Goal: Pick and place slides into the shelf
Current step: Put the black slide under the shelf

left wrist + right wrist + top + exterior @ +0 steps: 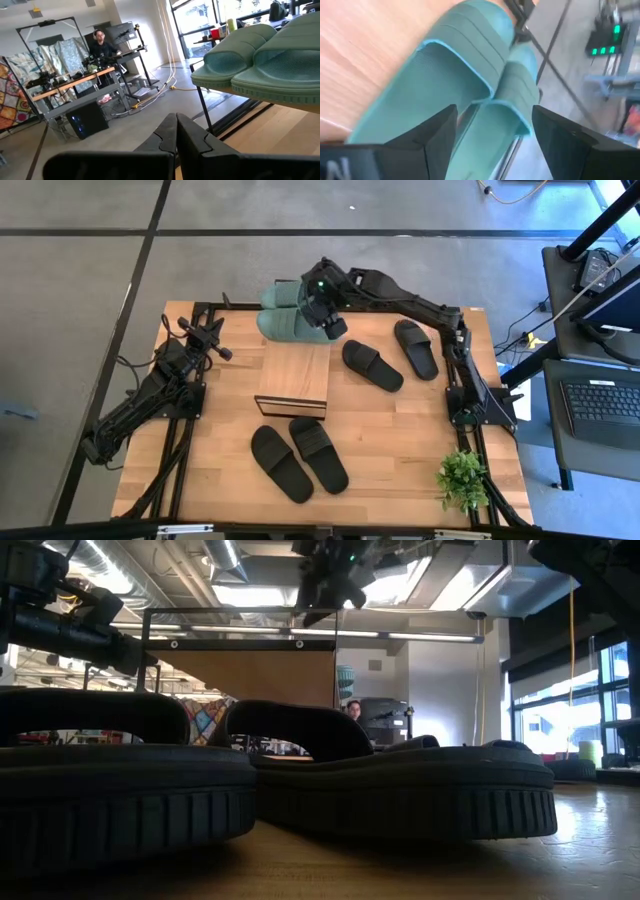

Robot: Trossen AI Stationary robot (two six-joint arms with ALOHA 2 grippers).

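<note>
**Right gripper open above the green slides**

At the left of the high view the left gripper (205, 338) waits over the table's (400, 440) left edge, fingers closed together. Right of it, at centre, stands the shelf (293, 377), with one pair of black slides (298, 456) below it. Just above the shelf lie the green slides (283, 313), and the right gripper (328, 320) hangs over them with fingers spread, holding nothing. Further right, another black pair (392, 356) lies at upper centre-right.
</note>
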